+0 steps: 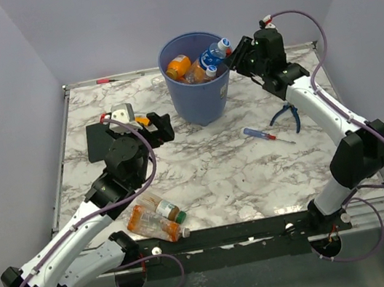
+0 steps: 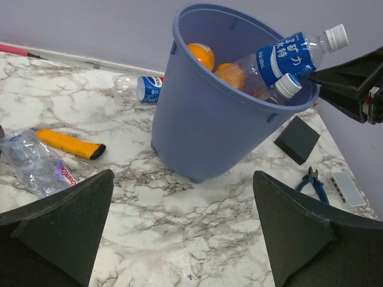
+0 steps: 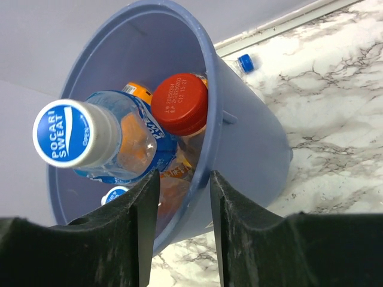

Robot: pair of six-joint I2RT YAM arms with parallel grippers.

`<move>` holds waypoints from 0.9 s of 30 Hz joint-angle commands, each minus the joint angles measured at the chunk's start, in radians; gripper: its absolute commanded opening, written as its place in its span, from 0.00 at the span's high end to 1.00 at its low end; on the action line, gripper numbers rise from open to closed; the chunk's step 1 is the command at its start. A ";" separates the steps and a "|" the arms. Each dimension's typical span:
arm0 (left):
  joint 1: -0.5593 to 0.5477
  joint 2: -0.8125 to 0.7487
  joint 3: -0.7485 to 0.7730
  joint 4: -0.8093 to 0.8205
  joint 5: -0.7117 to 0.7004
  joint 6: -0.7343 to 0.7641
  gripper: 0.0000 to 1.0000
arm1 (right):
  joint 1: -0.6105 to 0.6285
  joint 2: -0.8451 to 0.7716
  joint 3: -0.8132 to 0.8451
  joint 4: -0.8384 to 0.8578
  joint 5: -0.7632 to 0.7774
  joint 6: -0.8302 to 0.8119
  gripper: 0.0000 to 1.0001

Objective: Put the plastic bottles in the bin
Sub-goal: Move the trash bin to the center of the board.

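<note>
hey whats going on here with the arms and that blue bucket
The robot is putting plastic bottles into the blue bin. The right end effector is at the rim, holding nothing, beside a blue-labelled bottle that pokes out above the pile inside. The left end effector hovers open over the table. Two bottles lie near the left arm's base.

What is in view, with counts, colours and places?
bin: one, blue, far centre
bottles in bin: at least three, blue or orange labels
bottles at near edge: two, one orange label, one pale label
bottle behind bin: one, blue label
crushed bottle: one, clear, left side
utility knife: one, orange, left side
black slabs: two, either side of bin
screwdriver: one, red and blue, right of centre
pliers: one, blue handles, right side
left gripper: open, left of bin
right gripper: empty, at bin's rim
</note>
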 commanded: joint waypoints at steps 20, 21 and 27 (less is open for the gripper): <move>0.191 0.174 0.035 -0.064 -0.006 -0.159 0.01 | -0.037 0.054 0.128 -0.183 -0.066 -0.061 0.64; 0.193 0.174 0.031 -0.062 -0.003 -0.162 0.01 | -0.036 0.064 0.139 -0.187 -0.075 -0.059 0.65; 0.208 0.159 -0.002 -0.054 -0.001 -0.167 0.01 | -0.037 0.116 0.201 -0.225 -0.118 -0.048 0.72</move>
